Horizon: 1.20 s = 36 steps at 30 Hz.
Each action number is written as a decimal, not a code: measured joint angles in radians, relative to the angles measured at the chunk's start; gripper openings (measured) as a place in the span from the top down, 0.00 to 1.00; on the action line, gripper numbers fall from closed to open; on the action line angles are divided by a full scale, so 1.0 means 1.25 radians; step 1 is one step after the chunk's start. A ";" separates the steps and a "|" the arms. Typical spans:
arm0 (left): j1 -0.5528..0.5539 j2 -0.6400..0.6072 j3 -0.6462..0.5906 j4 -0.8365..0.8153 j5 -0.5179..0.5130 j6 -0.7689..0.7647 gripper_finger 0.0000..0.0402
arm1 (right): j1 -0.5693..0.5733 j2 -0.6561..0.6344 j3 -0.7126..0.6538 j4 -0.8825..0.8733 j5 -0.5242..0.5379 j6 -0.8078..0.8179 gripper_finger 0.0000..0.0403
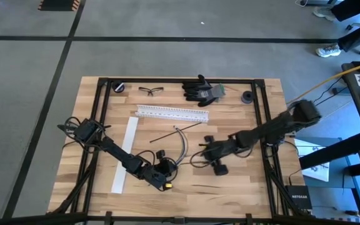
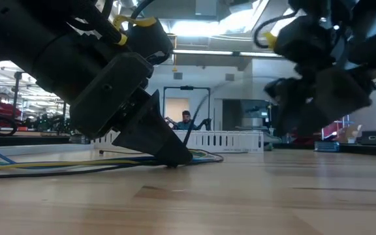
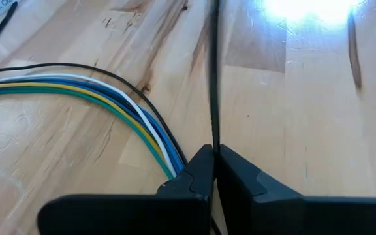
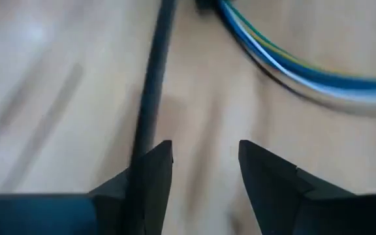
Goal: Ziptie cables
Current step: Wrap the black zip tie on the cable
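Observation:
The cables are a curved bundle of black, white, blue, yellow and green wires [image 3: 77,85] lying flat on the table mid-way across [image 1: 181,142]. My left gripper [image 3: 214,163] is low at the bundle's near end [image 1: 167,169], its tips on the table [image 2: 172,156], shut on a thin black zip tie [image 3: 213,78]. My right gripper [image 4: 204,163] is open, just right of the bundle [image 1: 206,152] and raised above the table [image 2: 318,98]. A black strip [image 4: 152,78] runs past one of its fingers; whether it touches, I cannot tell. My left gripper pinches the thin black zip tie at its end [image 3: 214,140] between the two shut fingers. The fingers slant down from the table's left. The strip rises from the fingertips into the air, up and to the right toward my right gripper. The coloured wires pass beside one finger [image 3: 175,166].
A white slotted rail [image 1: 172,113] lies beyond the cables, and a flat white strip [image 1: 125,153] lies under my left arm. Another thin black strip [image 1: 174,131] crosses near the bundle. Black gloves [image 1: 202,90], glasses [image 1: 150,90] and two black rolls [image 1: 248,97] sit at the far edge.

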 joint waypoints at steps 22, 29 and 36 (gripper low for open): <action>0.002 0.001 0.000 0.027 0.000 0.019 1.00 | 0.000 0.396 -0.013 0.819 0.023 -0.179 0.60; 0.002 0.001 0.000 0.023 -0.002 0.017 1.00 | 0.000 0.446 0.122 0.660 0.005 -0.183 0.62; -0.001 0.001 0.000 0.017 -0.005 0.019 1.00 | 0.000 0.446 0.146 0.613 0.010 -0.215 0.93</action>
